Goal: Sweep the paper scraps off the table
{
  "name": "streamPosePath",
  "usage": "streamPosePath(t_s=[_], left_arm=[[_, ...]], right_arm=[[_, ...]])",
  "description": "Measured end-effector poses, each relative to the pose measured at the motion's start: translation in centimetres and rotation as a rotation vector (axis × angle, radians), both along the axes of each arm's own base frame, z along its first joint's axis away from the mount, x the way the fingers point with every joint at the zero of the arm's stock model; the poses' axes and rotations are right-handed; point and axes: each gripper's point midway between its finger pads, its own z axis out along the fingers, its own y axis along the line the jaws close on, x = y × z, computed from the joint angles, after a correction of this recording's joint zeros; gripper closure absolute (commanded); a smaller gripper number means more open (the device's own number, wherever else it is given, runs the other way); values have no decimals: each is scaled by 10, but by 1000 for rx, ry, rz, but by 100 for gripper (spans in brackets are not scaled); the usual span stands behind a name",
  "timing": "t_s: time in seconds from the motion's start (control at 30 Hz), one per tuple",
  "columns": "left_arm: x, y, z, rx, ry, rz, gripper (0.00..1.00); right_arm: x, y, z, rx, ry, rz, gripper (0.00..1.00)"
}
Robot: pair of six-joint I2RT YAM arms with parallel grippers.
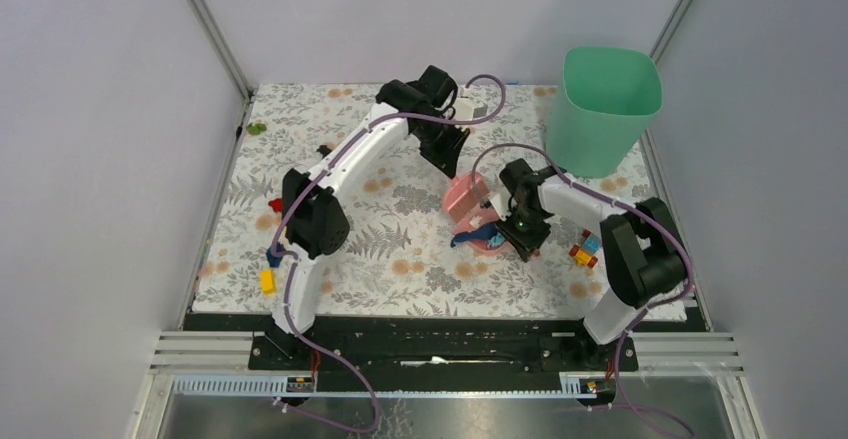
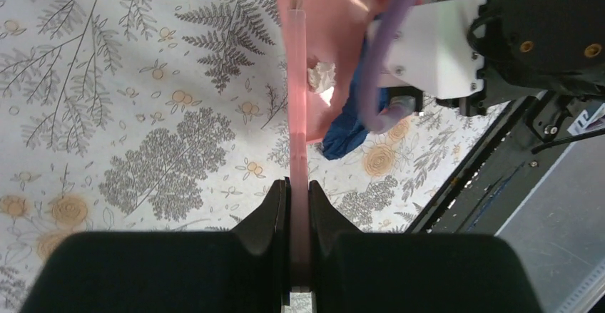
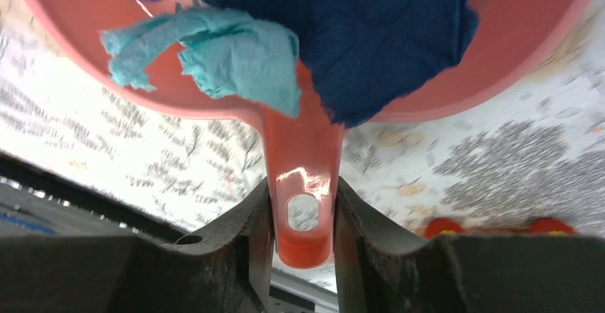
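My left gripper [image 1: 452, 167] [image 2: 300, 185] is shut on the thin edge of a pink flat sweeping board [image 2: 324, 21] [image 1: 465, 194], standing on the table [image 1: 400, 259] at mid-right. A small white wad [image 2: 321, 76] lies against the board. My right gripper [image 1: 512, 227] [image 3: 301, 185] is shut on the handle of the pink dustpan [image 3: 300, 149] [image 1: 488, 242], right in front of the board. A dark blue paper scrap [image 3: 385, 35] [image 2: 349, 131] and a cyan one [image 3: 214, 56] lie in the pan. A red scrap [image 1: 275, 204] and a blue scrap [image 1: 272, 257] lie at the table's left edge.
A green bin [image 1: 605, 109] stands at the back right. A yellow brick [image 1: 267, 281] lies at the front left. A multicoloured toy-brick vehicle [image 1: 585, 251] [image 3: 442, 227] sits just right of my right gripper. A small green thing [image 1: 257, 129] lies at the far left.
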Motion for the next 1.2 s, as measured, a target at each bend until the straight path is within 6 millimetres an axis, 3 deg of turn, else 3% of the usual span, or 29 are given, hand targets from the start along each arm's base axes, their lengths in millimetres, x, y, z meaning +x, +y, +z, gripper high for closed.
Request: streamPosePath(t_s=[0.2,0.5,0.67,0.8,0.93,1.07,1.2], left_arm=[[4,27,34,-36,-29,70,100],[33,71,89,-59,-202,181,100],[43,99,113,-25,-328,246,100],[48,129,106,15,-315,312,100],[60,153,84,72,-274,371,100],[62,156,75,89,-258,378,100],[61,154,72,90,-248,368,100]], right_arm=[[-28,0,9,94,-28,10,100],[-12,17,24,181,-105,21,100],[6,25,65,239,-229,44,100],[4,31,104,295,-263,73,100],[19,38,142,315,-312,84,100],[28,37,174,311,-374,99,100],[25,32,188,289,-370,92,100]])
